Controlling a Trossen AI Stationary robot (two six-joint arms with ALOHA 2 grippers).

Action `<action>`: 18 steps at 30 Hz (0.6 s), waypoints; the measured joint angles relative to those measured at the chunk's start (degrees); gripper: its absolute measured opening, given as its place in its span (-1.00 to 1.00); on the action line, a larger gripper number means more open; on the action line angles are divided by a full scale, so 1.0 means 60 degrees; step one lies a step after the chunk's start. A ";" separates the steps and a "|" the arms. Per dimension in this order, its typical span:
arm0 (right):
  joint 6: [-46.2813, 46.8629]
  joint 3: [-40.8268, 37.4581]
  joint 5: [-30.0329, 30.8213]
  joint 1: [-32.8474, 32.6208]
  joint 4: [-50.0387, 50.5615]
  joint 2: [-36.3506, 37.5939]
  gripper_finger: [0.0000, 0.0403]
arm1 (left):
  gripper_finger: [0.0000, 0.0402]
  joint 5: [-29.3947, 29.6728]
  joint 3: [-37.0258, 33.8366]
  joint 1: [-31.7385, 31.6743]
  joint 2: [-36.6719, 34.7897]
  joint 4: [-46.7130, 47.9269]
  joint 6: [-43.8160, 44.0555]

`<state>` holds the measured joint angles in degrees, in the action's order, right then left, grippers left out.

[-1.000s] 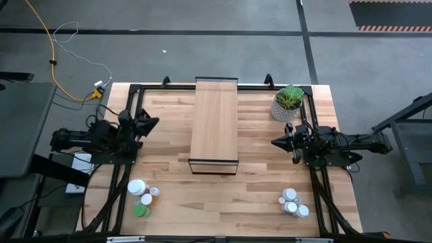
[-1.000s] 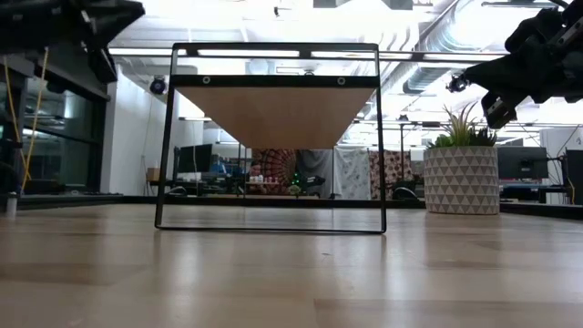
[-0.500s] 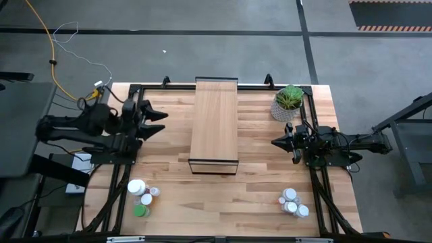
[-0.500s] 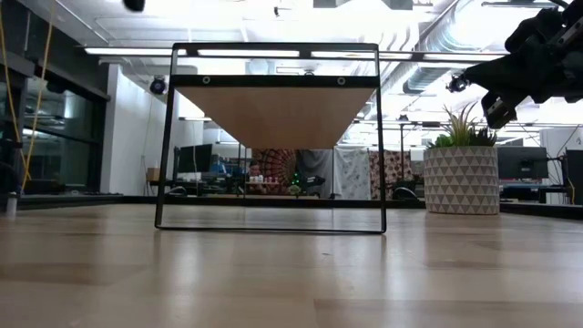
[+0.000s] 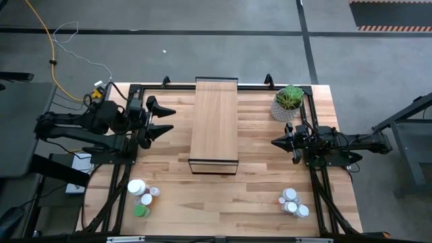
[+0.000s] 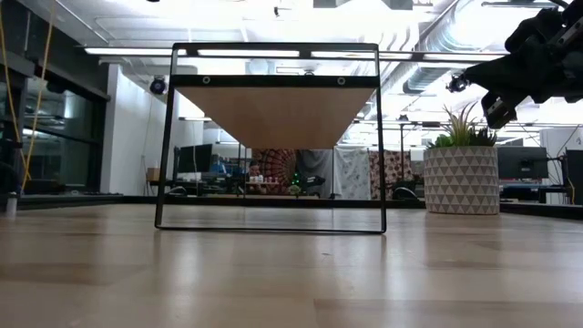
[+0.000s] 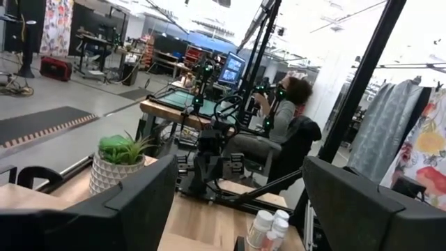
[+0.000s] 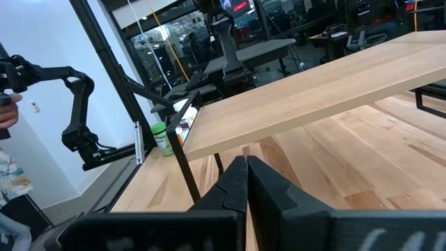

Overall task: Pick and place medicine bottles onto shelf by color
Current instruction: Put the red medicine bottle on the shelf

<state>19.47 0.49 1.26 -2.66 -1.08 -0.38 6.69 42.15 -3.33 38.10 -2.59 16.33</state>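
Pale wood, bare of any bottle: the shelf [image 5: 215,124] at the middle of the tabletop [image 5: 256,189], standing on its thin black frame. Grouped in two clusters at the near edge, well apart from it: the left bottles [image 5: 141,197], white-capped with one green, and the right bottles [image 5: 293,202], white and clear. None lifted, none sorted; task judged to be at its very start.

Changed within the last second: left tool [image 5: 162,121], drawn in and nearly closed a second ago, now reaching toward the shelf's left side with fingers spread wide and nothing between them. Seen the same way past its own fingers [image 7: 139,199] in the left wrist view, gap empty. Read as readying for a first pick, though aimed at present above and beyond the left cluster, so a turn back and down toward those bottles likely needed.

Right tool [image 5: 275,142] parked just right of the shelf, pressed fully together, empty, unmoved over the same second. Potted plant [image 5: 288,102] at the far right corner, untouched.
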 joint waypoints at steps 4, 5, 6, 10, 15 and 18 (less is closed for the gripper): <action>0.0001 -0.0001 0.0000 -0.0003 0.0000 -0.0001 -1.00 | 0.49 -0.0002 0.0000 0.0000 -0.0028 -0.0021 -0.0009; 0.0001 0.0000 0.0000 -0.0002 0.0000 -0.0001 -1.00 | 0.49 -0.0006 0.0000 0.0000 -0.0028 -0.0047 -0.0073; 0.0001 0.0000 0.0000 -0.0002 0.0000 -0.0002 -1.00 | 0.49 -0.0006 0.0000 -0.0004 -0.0028 -0.0040 -0.0082; -0.0001 0.0000 0.0000 -0.0004 0.0000 0.0000 -1.00 | 0.50 -0.0006 0.0000 -0.0004 -0.0028 -0.0040 -0.0075; 0.0002 0.0000 0.0000 -0.0003 0.0000 0.0000 -1.00 | 0.63 -0.0270 0.0000 -0.0004 -0.0028 0.0038 0.0125; 0.0002 -0.0003 0.0000 -0.0002 0.0000 -0.0003 -1.00 | 0.84 -0.0323 0.0000 -0.0004 0.0001 0.0309 0.0382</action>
<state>19.49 0.47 1.26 -2.67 -1.08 -0.40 4.75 42.15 -3.36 38.11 -0.74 18.62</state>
